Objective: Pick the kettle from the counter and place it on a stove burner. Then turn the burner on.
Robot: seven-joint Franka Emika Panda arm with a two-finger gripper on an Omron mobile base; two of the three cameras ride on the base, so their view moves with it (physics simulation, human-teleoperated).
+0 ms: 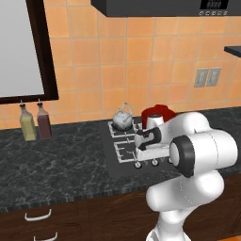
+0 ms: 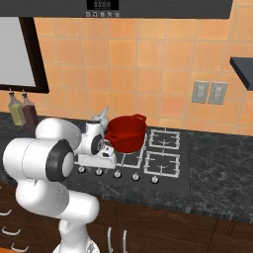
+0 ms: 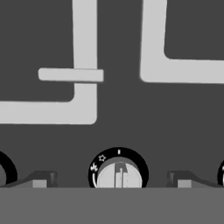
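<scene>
Both base views look forward and down from behind the arm, sharing the cooktop (image 1: pixel 123 155); hand view looks close onto a knob (image 3: pixel 118 176) at 6 o'clock.

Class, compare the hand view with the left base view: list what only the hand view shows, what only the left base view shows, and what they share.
Hand view alone: the markings around a stove knob, which sits between the open gripper's fingertips.

Left base view alone: the kettle on a rear stove burner, a red pot, two bottles on the counter, and the tiled wall.

Shared: the black cooktop and its pale grates.
</scene>
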